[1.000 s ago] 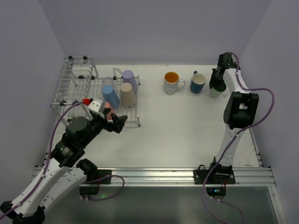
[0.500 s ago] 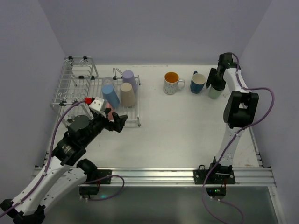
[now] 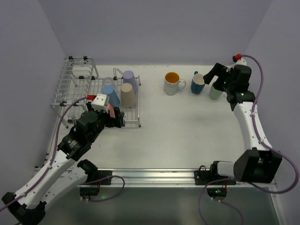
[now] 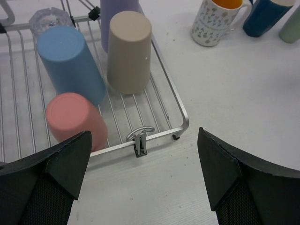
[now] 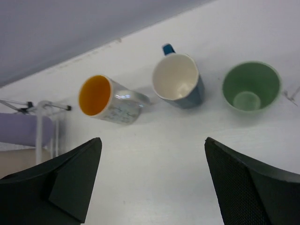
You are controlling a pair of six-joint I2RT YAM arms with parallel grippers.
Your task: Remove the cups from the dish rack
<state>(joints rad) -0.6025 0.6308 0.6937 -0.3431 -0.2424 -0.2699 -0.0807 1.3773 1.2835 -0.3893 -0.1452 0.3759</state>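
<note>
Pink cup (image 4: 75, 119) on dish rack (image 4: 139, 136): plain in left wrist view, mostly hidden overhead

The top external camera is looking down from high behind the near edge across the whole surface (image 3: 187, 136). The left wrist camera is facing the dish rack (image 4: 185, 119) close ahead of the left tool (image 4: 143, 164). Both wrist cameras are sharing the orange-lined mug (image 4: 213, 26).

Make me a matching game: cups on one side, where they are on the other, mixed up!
1. pink cup
2. mint cup
3. speckled mug
4. dark blue mug

A. on the table, orange inside
B. in the dish rack, by its near rim
C. middle of the table row
D. right end of the table row

Pairs: 1-B, 2-D, 3-A, 4-C
</note>
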